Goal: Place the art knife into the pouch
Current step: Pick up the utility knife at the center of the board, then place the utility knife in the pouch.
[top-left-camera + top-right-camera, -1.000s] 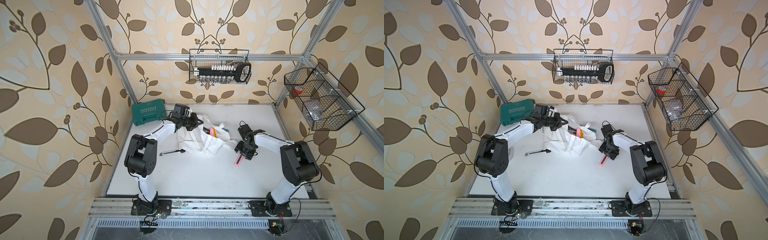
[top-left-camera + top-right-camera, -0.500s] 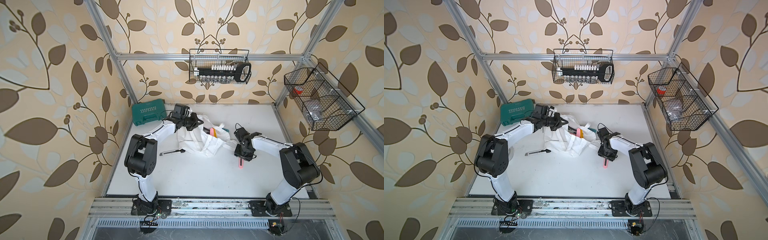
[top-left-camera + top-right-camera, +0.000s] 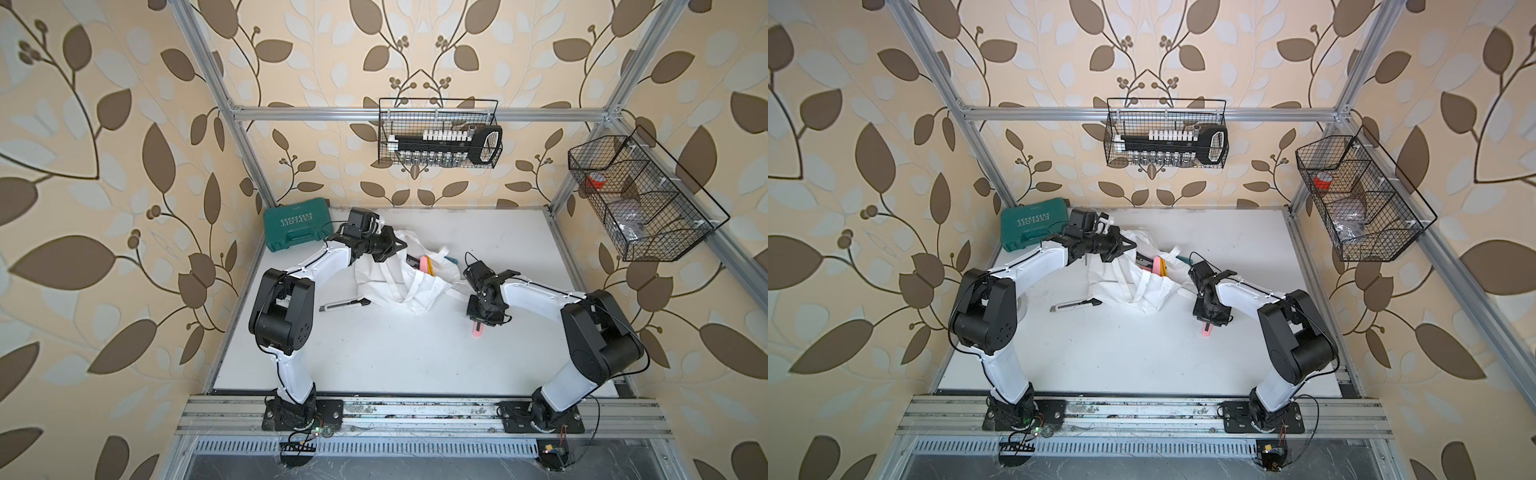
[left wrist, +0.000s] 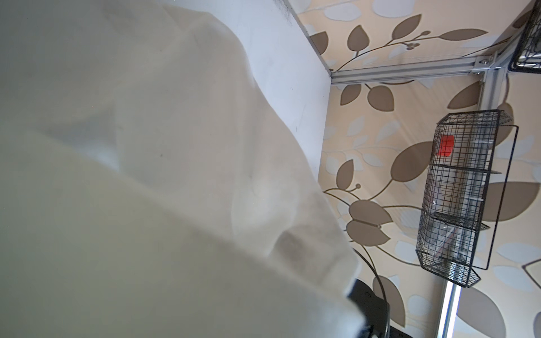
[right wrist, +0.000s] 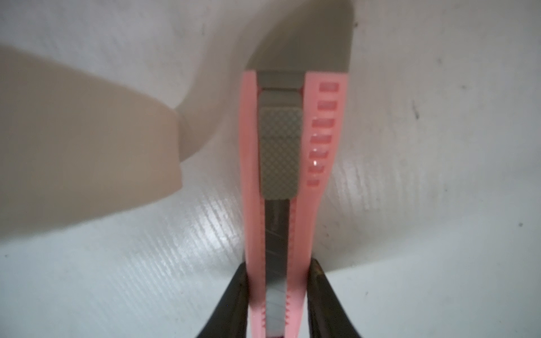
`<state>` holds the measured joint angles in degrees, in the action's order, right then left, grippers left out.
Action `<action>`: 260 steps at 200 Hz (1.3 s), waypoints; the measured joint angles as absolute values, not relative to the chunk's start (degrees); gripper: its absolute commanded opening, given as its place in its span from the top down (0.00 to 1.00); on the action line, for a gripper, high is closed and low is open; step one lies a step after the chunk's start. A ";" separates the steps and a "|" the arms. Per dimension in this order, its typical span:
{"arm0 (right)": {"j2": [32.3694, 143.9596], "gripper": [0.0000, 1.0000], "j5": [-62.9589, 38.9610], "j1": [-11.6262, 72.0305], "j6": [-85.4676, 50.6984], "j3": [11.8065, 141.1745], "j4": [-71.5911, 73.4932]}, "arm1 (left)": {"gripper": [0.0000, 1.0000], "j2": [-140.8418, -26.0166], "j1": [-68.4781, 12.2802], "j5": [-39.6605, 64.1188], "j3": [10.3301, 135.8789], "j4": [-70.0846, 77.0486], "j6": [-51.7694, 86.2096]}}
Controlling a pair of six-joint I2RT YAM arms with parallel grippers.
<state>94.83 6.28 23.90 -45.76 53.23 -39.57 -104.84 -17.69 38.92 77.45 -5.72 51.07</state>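
Observation:
The art knife, pink with a grey slider, lies flat on the white table in both top views, to the right of the pouch. My right gripper points down over it, and both black fingers are closing on the knife's sides. The pouch is a crumpled white cloth bag at mid-table. My left gripper is shut on its far rim and holds it raised. White cloth covers most of the left wrist view and hides those jaws.
A grey and black cutter lies left of the pouch. Pink and yellow items show in the pouch mouth. A green tool case sits at the back left. Wire baskets hang on the back wall and right wall.
My right gripper has shifted a little over the pink knife and is closing its jaws onto its sides. The left arm and the pouch have not moved.

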 measured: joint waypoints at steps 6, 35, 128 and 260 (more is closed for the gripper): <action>94.74 0.72 6.15 23.90 -45.67 53.19 -39.59 | 1.00 -104.84 -17.69 38.94 77.45 -5.69 51.09; 94.17 0.73 5.54 24.27 -45.58 52.88 -39.86 | 1.00 -104.84 -17.69 38.92 77.41 -5.72 51.07; 84.36 0.73 11.73 31.88 -44.66 62.06 -55.09 | 1.00 -104.84 -18.44 38.92 77.41 -5.89 50.98; 95.26 0.70 3.70 37.67 -29.69 90.35 -62.92 | 1.00 -104.84 -18.44 38.92 77.43 -7.94 47.92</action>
